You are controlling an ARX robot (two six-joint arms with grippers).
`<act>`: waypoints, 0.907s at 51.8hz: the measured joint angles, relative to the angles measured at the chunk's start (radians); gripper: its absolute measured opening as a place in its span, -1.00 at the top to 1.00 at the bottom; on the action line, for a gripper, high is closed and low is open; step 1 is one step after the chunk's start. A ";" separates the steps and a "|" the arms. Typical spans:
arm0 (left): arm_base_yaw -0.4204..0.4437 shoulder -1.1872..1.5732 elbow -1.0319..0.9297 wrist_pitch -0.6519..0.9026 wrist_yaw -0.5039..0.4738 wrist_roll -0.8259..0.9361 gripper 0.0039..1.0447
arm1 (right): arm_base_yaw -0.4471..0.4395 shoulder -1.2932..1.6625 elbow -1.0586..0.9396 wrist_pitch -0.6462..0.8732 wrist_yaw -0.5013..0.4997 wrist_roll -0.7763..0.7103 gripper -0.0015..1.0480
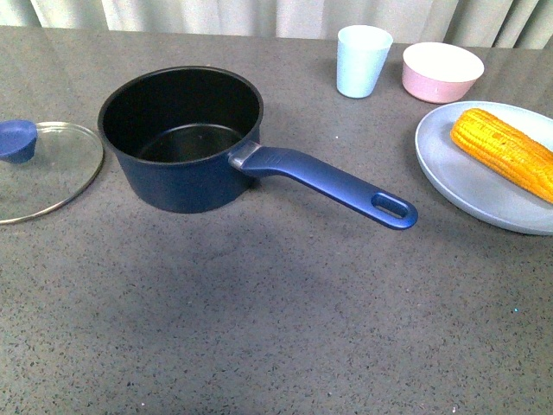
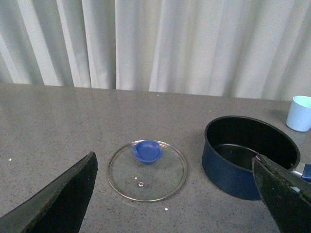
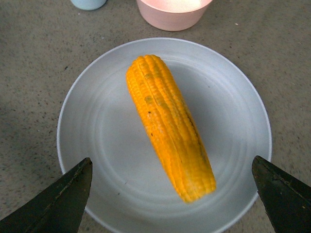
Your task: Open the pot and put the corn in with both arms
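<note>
The navy pot (image 1: 181, 143) stands uncovered on the grey table, its black inside empty and its long blue handle (image 1: 333, 183) pointing right. Its glass lid (image 1: 43, 169) with a blue knob lies flat to the pot's left. The yellow corn (image 1: 505, 151) lies on a pale blue plate (image 1: 471, 186) at the right. Neither arm shows in the front view. My left gripper (image 2: 177, 199) is open and empty above the table, with the lid (image 2: 147, 170) and the pot (image 2: 248, 155) ahead of it. My right gripper (image 3: 172, 199) is open above the plate (image 3: 102, 136), its jaws wide on either side of the near end of the corn (image 3: 167, 124).
A pale blue cup (image 1: 362, 60) and a pink bowl (image 1: 441, 71) stand at the back right, just behind the plate. The cup also shows in the left wrist view (image 2: 300, 112). Curtains hang behind the table's far edge.
</note>
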 joint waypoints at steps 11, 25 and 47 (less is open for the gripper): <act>0.000 0.000 0.000 0.000 0.000 0.000 -0.84 | 0.040 0.185 0.167 -0.057 0.009 -0.089 -0.83; 0.000 0.000 0.000 0.000 0.000 0.000 -0.84 | 0.057 0.334 0.272 -0.083 0.034 -0.147 -0.83; 0.000 0.000 0.000 0.000 0.000 0.000 -0.84 | 0.038 0.414 0.320 -0.095 0.007 -0.163 -0.83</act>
